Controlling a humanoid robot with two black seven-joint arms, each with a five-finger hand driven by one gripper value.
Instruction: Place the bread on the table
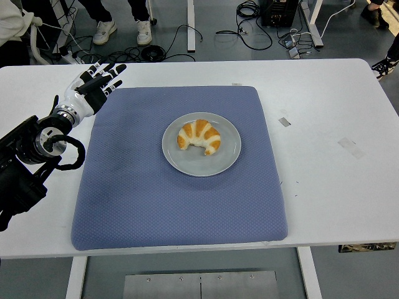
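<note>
The croissant [199, 137] lies on a grey plate [201, 144], a little up and left of the plate's middle. It is curved like a crescent, its back arched toward the far side of the table and its two tips turned down toward the near edge. Its long axis runs left to right across the table, dipping slightly at the right tip. Bare plate shows all round it, most of it on the near side.

The plate sits near the middle of a blue mat [181, 168], a little toward the far side. The mat covers the centre of the white table [330, 156], its near edge close to the table's near edge. Wide bare tabletop lies to the right of the mat, marked only by a few bits of tape [284, 121]; a narrower strip shows on the left.

The left hand [93, 87] hangs over the mat's far left corner, fingers spread apart and pointing up and right, holding nothing. It is well apart from the plate. The black arm runs back to the left edge.

Beyond the table, cables and a person's shoes [104, 30] show on the floor.
</note>
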